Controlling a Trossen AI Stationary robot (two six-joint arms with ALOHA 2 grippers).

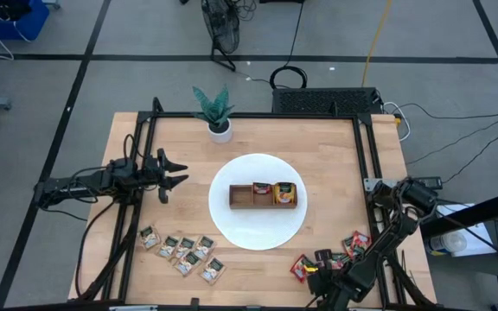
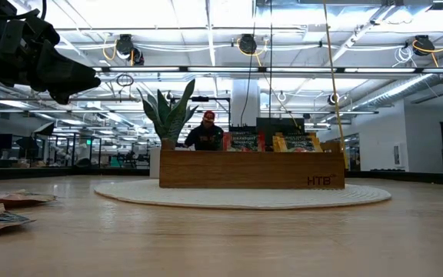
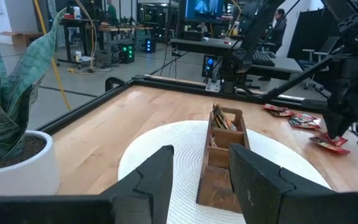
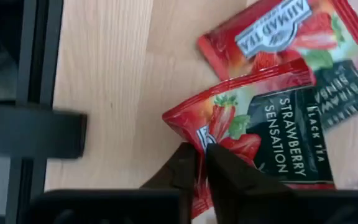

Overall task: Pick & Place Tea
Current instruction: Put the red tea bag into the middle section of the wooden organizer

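Red tea sachets [image 1: 357, 244] lie at the table's near right. My right gripper [image 4: 205, 158] points down at one of them, a red strawberry sachet [image 4: 260, 137], and is shut on it. Another red sachet [image 4: 278, 37] lies just beyond it. Pale beige and green sachets [image 1: 184, 250] lie flat at the near left. The brown wooden tray [image 1: 264, 196] stands on a round white mat [image 1: 232, 225], with sachets upright in its middle and right compartments. My left gripper [image 1: 178, 177] hovers open at the table's left side, level, pointing at the tray [image 3: 219, 155]. My right gripper pinches the red strawberry sachet at its crimped edge [image 4: 194, 134], near one corner, between the two fingers [image 4: 229, 171]. The fingers come steeply from above. The sachet lies flat on the table and partly overlaps another red sachet beside it.
A potted plant [image 1: 217, 112] in a white pot stands at the far side, left of centre. Black frame rails [image 1: 366, 155] run along the table's left and right edges. Bare wood lies between the mat and the sachet piles. People show in the room behind.
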